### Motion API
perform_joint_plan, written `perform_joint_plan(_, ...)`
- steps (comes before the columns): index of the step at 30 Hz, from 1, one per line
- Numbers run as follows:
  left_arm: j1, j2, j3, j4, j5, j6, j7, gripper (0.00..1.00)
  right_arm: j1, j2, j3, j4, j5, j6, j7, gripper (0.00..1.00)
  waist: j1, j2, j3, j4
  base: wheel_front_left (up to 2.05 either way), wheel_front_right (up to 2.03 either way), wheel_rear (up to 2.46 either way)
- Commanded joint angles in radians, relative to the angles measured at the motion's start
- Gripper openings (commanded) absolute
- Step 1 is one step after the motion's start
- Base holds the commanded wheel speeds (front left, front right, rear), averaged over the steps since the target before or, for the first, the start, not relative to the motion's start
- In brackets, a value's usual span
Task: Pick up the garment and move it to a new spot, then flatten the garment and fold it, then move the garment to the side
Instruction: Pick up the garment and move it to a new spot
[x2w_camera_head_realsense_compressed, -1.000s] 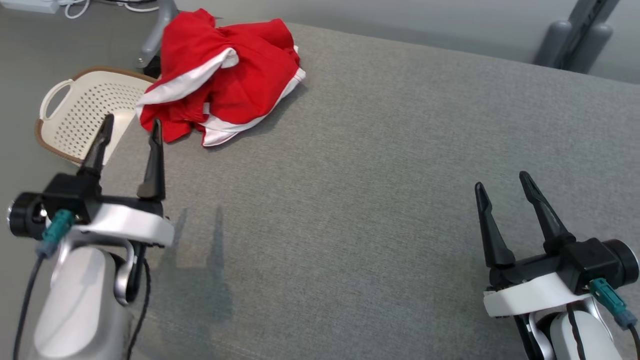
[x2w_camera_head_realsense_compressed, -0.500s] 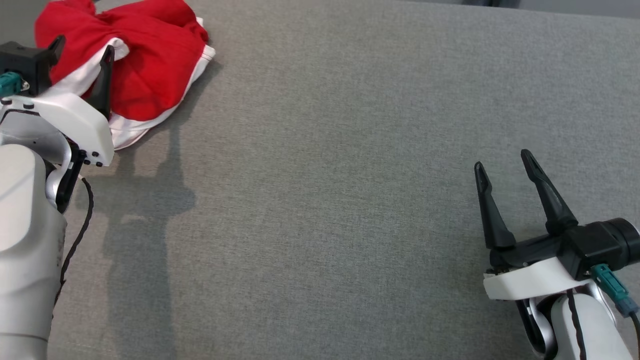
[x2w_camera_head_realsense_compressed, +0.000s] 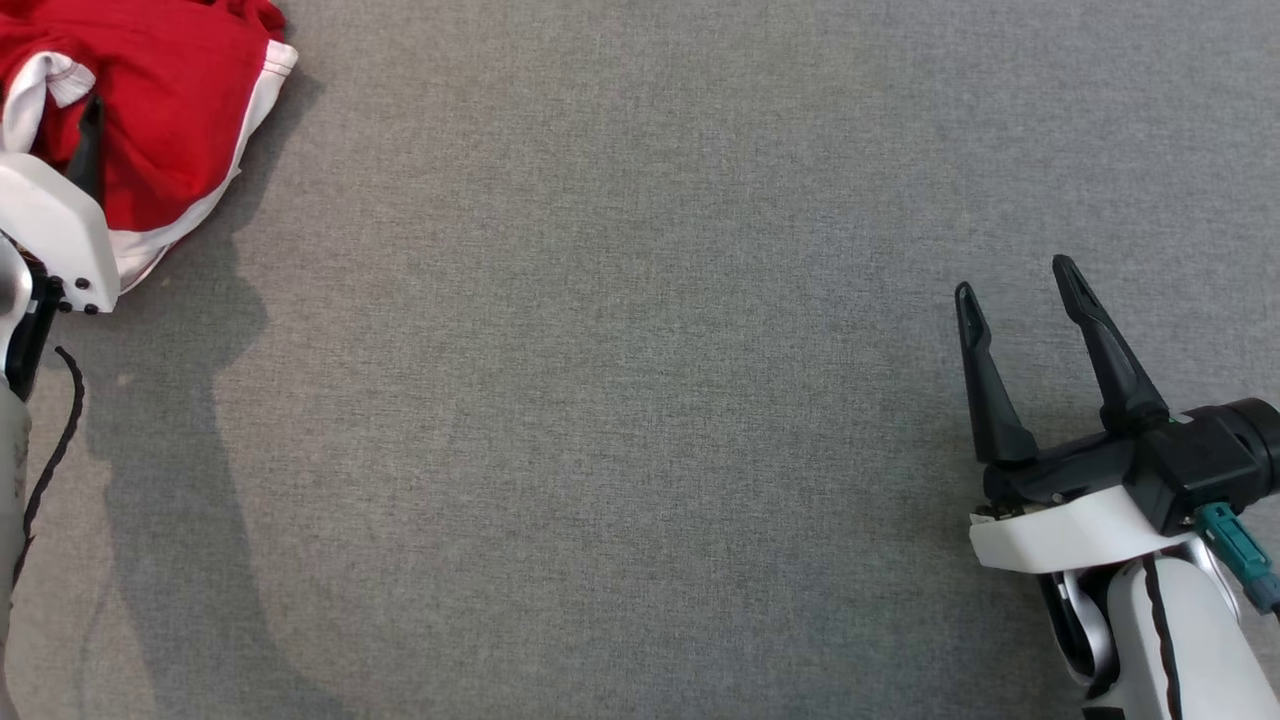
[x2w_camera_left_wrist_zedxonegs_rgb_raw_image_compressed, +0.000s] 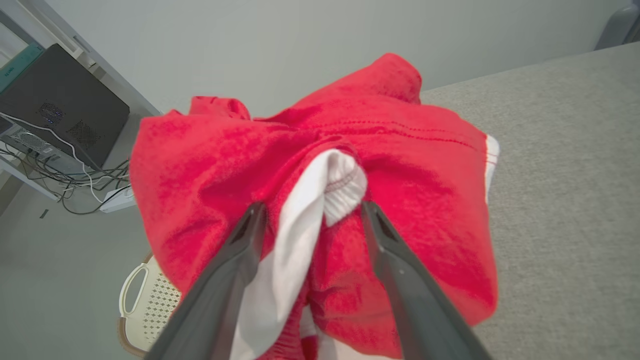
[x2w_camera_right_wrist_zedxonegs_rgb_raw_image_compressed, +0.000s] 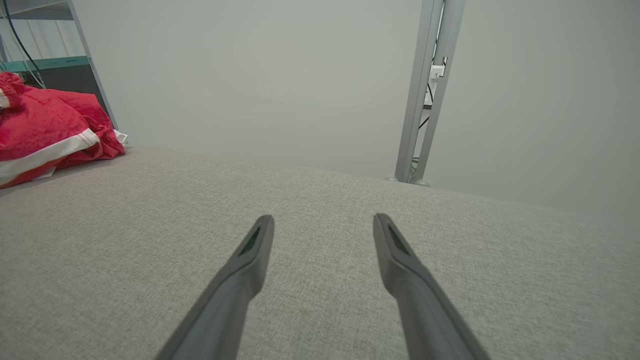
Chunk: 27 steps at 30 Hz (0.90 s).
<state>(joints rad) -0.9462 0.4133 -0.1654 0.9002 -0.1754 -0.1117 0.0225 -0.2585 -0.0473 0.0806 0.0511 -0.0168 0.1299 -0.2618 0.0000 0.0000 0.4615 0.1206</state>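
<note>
- The red-and-white garment lies bunched on the grey tabletop.
- My left end effector is spread wide at the garment, with its white band between my fingers and not clamped.
- My right end effector is open and empty, well apart from the garment.

Soft cloth garment on matt, woven grey tabletop.
</note>
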Motion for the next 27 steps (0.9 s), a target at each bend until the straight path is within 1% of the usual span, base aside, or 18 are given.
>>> perform_joint_plan(1,-0.023,0.014,0.004,0.011,0.0,0.013,-0.009,0.2,-0.006,-0.006,-0.002,-0.002,0.004,0.001,-0.005,1.0,0.0,0.0,-0.002,-0.001,0.0,0.0,0.0)
perform_joint_plan(2,-0.026,0.017,-0.002,0.019,0.006,0.014,-0.015,0.0,-0.004,-0.006,-0.001,0.001,0.008,0.001,-0.005,1.0,0.0,0.0,-0.004,-0.001,0.0,0.0,0.0)
perform_joint_plan(5,-0.043,0.022,-0.005,0.029,0.008,0.023,-0.037,0.0,-0.004,-0.006,0.0,0.007,0.019,0.001,-0.005,1.0,0.0,0.0,-0.014,-0.001,0.0,0.0,0.0)
perform_joint_plan(9,-0.057,0.026,-0.013,0.032,0.014,0.024,-0.06,0.0,-0.002,-0.006,0.0,0.012,0.03,0.001,-0.005,1.0,0.0,0.0,-0.031,0.002,0.0,0.0,0.0)
perform_joint_plan(15,-0.096,0.039,-0.042,0.011,0.036,0.021,-0.096,0.0,0.016,-0.006,-0.001,0.024,0.058,0.001,-0.005,1.0,0.0,0.0,-0.096,0.001,0.0,0.0,0.0)
perform_joint_plan(22,-0.147,0.047,-0.094,-0.071,0.075,0.017,-0.122,0.0,0.056,-0.006,-0.021,0.035,0.096,0.002,-0.005,1.0,0.0,0.0,-0.2,-0.019,0.0,0.0,0.0)
perform_joint_plan(27,-0.178,0.027,-0.153,-0.163,0.095,-0.001,-0.115,0.0,0.09,-0.006,-0.048,0.04,0.116,0.001,-0.005,1.0,0.0,0.0,-0.262,-0.046,0.0,0.0,0.0)
